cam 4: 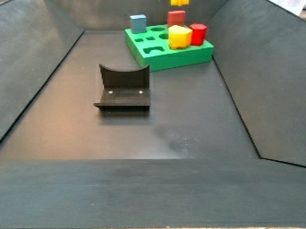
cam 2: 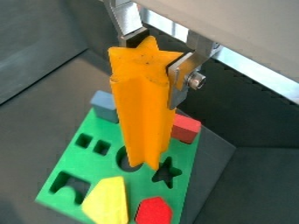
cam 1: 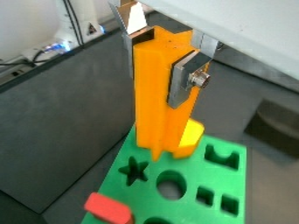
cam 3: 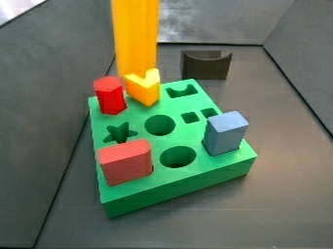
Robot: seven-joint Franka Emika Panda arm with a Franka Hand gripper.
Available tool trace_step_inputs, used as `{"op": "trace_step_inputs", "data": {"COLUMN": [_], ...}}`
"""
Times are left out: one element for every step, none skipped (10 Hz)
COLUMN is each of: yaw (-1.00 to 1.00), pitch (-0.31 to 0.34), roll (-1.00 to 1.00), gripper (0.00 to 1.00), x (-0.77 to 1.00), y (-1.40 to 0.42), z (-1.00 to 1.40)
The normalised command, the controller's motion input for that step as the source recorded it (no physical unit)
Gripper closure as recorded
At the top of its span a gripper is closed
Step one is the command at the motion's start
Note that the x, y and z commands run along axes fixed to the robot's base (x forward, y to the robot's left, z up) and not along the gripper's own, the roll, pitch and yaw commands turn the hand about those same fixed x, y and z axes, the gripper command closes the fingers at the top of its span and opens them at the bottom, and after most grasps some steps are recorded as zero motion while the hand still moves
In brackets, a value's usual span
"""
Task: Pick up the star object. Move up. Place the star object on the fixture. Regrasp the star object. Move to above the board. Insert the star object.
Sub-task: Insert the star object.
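Observation:
My gripper (cam 1: 158, 63) (cam 2: 149, 66) is shut on the star object (cam 1: 158, 96) (cam 2: 142, 105), an orange-yellow ridged prism that hangs upright. One silver finger (cam 1: 187, 77) (cam 2: 184, 77) presses on its side near the upper end. In a side view the star object (cam 3: 134, 39) hangs over the far part of the green board (cam 3: 182, 180), its lower end just above the yellow wedge (cam 3: 143, 88); the gripper itself is out of that view. The star-shaped hole (cam 1: 136, 169) (cam 2: 167, 172) (cam 3: 120, 133) is open. The fixture (cam 3: 204, 63) (cam 4: 122, 89) stands bare on the floor, apart from the board (cam 4: 167, 55).
In the board stand a red hexagonal block (cam 3: 109, 95), a red oblong block (cam 3: 125, 160) and a blue block (cam 3: 225, 131). Round and square holes are open. Sloping dark walls (cam 4: 42, 80) close in the floor.

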Motion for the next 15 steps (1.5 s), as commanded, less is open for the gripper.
{"op": "trace_step_inputs", "data": {"yaw": [-0.86,-0.9,-0.4,0.0,-0.09,-0.27,-0.37,-0.27,0.0,0.0,0.0,-0.02,-0.12,-0.15,-0.15], "pitch": [-0.11,-0.103,0.0,0.0,0.0,-0.007,0.0,0.0,0.0,0.0,0.0,0.0,-0.013,-0.011,0.0], "roll": [-0.04,-0.03,0.0,0.0,0.0,0.03,0.03,0.0,0.0,0.0,0.01,0.07,0.15,0.13,0.08], "gripper": [1.0,1.0,1.0,1.0,1.0,1.0,1.0,1.0,1.0,1.0,1.0,1.0,1.0,1.0,1.0], "x": [-0.02,0.0,-0.06,-0.05,-0.13,-0.23,-0.26,-0.12,-0.03,-0.02,0.0,-0.03,-0.12,-0.15,-0.05], "y": [-0.25,-0.23,-0.11,0.0,0.0,0.0,-0.03,0.0,0.0,0.0,0.0,0.0,0.0,0.0,0.0], "z": [-0.4,-0.4,-0.17,0.0,-0.14,-0.3,-0.36,-0.21,0.0,0.0,0.0,-0.16,-0.39,-0.37,-0.4]}}
